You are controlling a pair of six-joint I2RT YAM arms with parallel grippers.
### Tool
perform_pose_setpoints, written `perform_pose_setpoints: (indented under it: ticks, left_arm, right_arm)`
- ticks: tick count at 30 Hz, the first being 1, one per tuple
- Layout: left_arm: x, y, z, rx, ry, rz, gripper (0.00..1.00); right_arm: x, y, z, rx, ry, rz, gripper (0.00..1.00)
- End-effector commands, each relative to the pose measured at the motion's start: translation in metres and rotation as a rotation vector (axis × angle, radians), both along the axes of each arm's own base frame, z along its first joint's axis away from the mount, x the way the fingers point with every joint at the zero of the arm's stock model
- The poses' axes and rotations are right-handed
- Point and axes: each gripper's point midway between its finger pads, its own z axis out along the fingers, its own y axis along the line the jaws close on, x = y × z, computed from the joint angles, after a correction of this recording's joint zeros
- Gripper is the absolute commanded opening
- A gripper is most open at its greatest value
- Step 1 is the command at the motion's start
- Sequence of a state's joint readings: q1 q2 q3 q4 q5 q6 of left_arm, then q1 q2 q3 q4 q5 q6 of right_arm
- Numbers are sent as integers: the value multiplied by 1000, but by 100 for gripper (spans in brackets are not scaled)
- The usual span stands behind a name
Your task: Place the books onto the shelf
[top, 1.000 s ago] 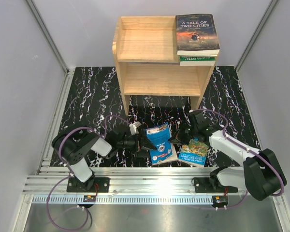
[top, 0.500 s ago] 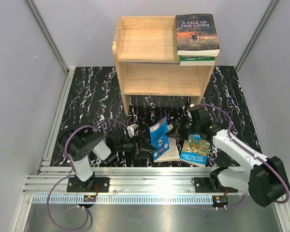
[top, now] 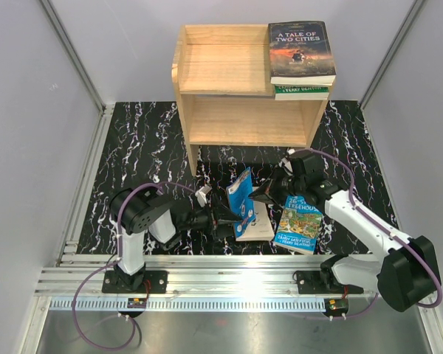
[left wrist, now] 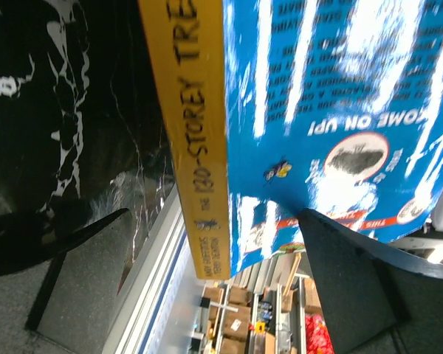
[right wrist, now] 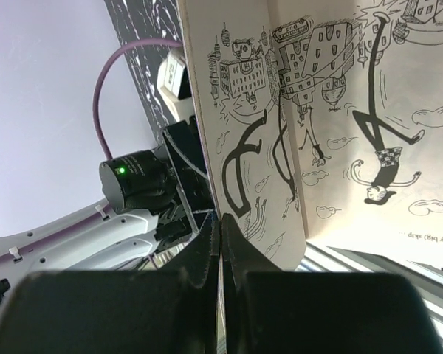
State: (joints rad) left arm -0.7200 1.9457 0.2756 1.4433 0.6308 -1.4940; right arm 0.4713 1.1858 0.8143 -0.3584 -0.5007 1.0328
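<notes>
— Where is our blue book point(top: 241, 198)?

— It lies with its cover lifted up on the surface point(top: 140, 147), in front of the shelf point(top: 221, 70). It is between our two claws. It is flopping open, so we can see the drawings on its pages point(right wrist: 317, 110).

— What are our claws doing?

— Our right claw point(top: 262, 195) is pressed together and holds the edge of the blue book's cover. It is pulling the cover up, away from the pages. Our left claw point(top: 223, 219) is spread wide. The yellow spine point(left wrist: 196, 140) is between its fingers, but they are not pinching it yet.

— Where should we grab?

— By the spine, we think. The book looks light and bendy. Its cover is shiny, so it may slip. If we pinch only the cover, the pages will flop out. At the spine it is thick and stiff.

— And the other books?

— The Treehouse book point(top: 298, 223) lies flat just beside, under our right arm. The dark book point(top: 301, 48) sits on a green book point(top: 301, 91) on top of the shelf, at the right.
</notes>
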Motion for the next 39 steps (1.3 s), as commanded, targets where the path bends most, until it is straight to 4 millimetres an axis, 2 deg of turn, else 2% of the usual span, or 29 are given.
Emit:
perform_pose_setpoints:
  ticks: [1,2,4,5,6,7,8,10,13,15,17,18,21,23,24,25,27,28,29,30,31,32,33,34,35,36,37,38,39]
  left_arm:
    - [16,-7,35,-139,-100,65,99]
    - [19,-8,37,-146,-100,68,99]
    - [21,-11,40,-156,-103,72,99]
    - [24,-13,43,-164,-108,73,98]
    - [26,-14,42,-165,-108,76,96]
    - [26,-16,43,-169,-104,77,93]
    - [29,-19,45,-177,-110,74,85]
    - [32,-23,48,-187,-117,72,77]
    - [33,-29,52,-206,-114,60,57]
    - [34,-32,56,-216,-121,52,40]
    - [32,-34,58,-221,-125,44,27]
    - [32,-34,59,-223,-127,41,20]
    - [27,-35,60,-224,-132,21,13]
    - [23,-36,62,-229,-137,8,0]
    - [22,-36,64,-233,-142,3,0]
    - [21,-37,65,-230,-146,-1,0]
    - [19,-37,63,-206,-149,-14,0]
    - [17,-38,75,-218,-179,-25,0]
    - [15,-38,78,-208,-193,-38,0]
    - [14,-40,67,-145,-191,-54,0]
    - [13,-43,90,-161,-253,-71,0]
    - [12,-45,92,-131,-272,-81,0]
    - [7,-46,78,-31,-281,-112,0]
    - [11,-53,107,-40,-361,-112,0]
    - [12,-56,117,-11,-395,-120,0]
    - [4,-55,99,106,-396,-169,0]
    - [4,-56,105,136,-422,-180,0]
    - [11,-63,139,119,-496,-161,0]
    - [7,-60,132,183,-499,-192,0]
  right_arm:
    - [-10,8,14,78,-3,37,0]
    - [-16,6,1,76,27,30,0]
    - [-24,2,-11,73,40,29,0]
    - [-31,-2,-30,59,64,23,0]
    - [-35,-5,-39,51,73,22,0]
    - [-45,-10,-59,30,117,21,0]
    - [-47,-10,-66,31,122,22,0]
    - [-54,-13,-86,14,171,26,0]
    - [-53,-13,-95,-19,183,46,0]
    - [-56,-19,-103,-76,197,60,0]
    - [-58,-26,-106,-128,196,63,0]
    - [-58,-28,-104,-134,183,62,0]
    - [-60,-32,-100,-148,163,53,0]
    - [-60,-36,-94,-164,146,49,0]
    - [-60,-37,-92,-175,139,49,0]
    - [-59,-41,-87,-204,129,54,6]
    - [-52,-43,-69,-227,83,59,31]
    - [-57,-53,-71,-292,90,62,60]
    - [-56,-59,-64,-320,74,54,69]
    - [-54,-70,-55,-385,57,36,76]
    - [-53,-76,-48,-413,40,24,83]
    - [-53,-81,-39,-433,14,10,84]
    - [-46,-88,-24,-465,-35,-14,84]
    - [-52,-95,-17,-487,-40,-20,84]
    - [-53,-100,-10,-499,-58,-29,84]
    - [-54,-107,2,-523,-78,-47,84]
    - [-56,-111,9,-527,-92,-62,84]
    - [-58,-115,20,-521,-126,-80,84]
    - [-61,-122,28,-535,-137,-106,85]
